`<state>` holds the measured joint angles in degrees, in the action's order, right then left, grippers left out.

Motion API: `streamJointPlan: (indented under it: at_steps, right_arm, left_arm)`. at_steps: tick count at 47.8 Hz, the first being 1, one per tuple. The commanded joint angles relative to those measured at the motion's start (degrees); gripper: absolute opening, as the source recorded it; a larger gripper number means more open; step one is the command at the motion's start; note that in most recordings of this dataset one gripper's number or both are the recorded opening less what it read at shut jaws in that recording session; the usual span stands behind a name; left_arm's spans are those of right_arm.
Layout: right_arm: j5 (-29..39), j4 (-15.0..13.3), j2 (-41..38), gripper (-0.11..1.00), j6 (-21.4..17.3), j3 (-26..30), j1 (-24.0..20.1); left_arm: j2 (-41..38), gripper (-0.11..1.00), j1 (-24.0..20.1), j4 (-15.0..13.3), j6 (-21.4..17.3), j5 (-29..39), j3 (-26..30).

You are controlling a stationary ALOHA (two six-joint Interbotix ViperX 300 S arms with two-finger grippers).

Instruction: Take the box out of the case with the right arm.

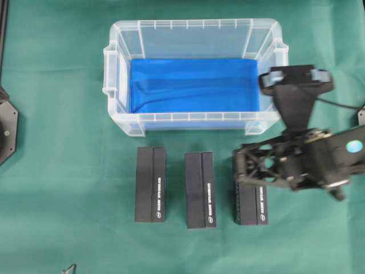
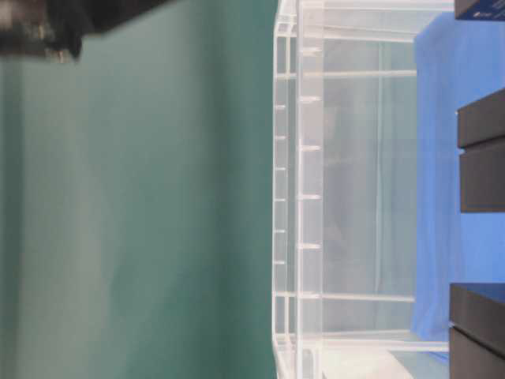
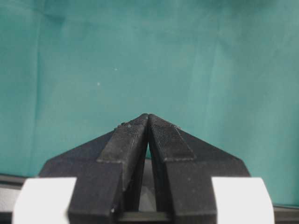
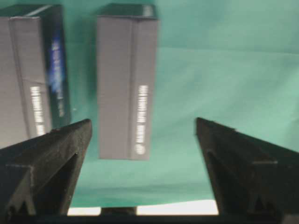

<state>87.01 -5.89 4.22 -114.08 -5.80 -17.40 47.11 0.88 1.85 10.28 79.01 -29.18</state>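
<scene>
The case [image 1: 194, 118], a clear tub, stands at the back of the green cloth. Inside it only the blue lining [image 1: 194, 85] shows. Three black boxes lie in a row in front of it: left [image 1: 150, 184], middle [image 1: 200, 189] and right [image 1: 251, 208]. My right gripper [image 1: 259, 166] hovers over the right box and hides its upper half. In the right wrist view this gripper [image 4: 142, 120] is open, with the near end of a box showing between its fingers. That box [image 4: 126, 88] reaches beyond the gap and another [image 4: 28, 79] is at far left. My left gripper [image 3: 148, 116] is shut on nothing, over cloth.
The table-level view is turned on its side. It shows the case wall [image 2: 347, 197], box ends [image 2: 481, 158] and a dark blur of arm [image 2: 47, 24]. The left arm's base [image 1: 7, 128] sits at the cloth's left edge. A black cable [image 1: 342, 105] trails right.
</scene>
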Motion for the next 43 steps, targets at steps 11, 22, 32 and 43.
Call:
streamJointPlan:
  at_steps: [11,22,32,43]
  right_arm:
    - [-0.2,0.2,10.6,0.89,-3.7,-9.4,-3.0]
    - [1.1,0.1,18.1,0.89,-7.3,-16.3,-6.1]
    - [2.4,0.1,21.4,0.89,-8.4,-18.8,-7.1]
    - [2.2,-0.7,21.4,0.89,-7.6,-18.8,-6.6]
  left_arm:
    - [-0.4,0.02,-0.1,0.3,0.0,-0.4,0.6]
    - [-0.4,0.02,-0.1,0.2,-0.1,-0.4,0.6]
    - [-0.4,0.02,-0.1,0.3,-0.1,-0.4,0.6]
    - [-0.4,0.02,-0.1,0.2,-0.1,-0.4,0.6]
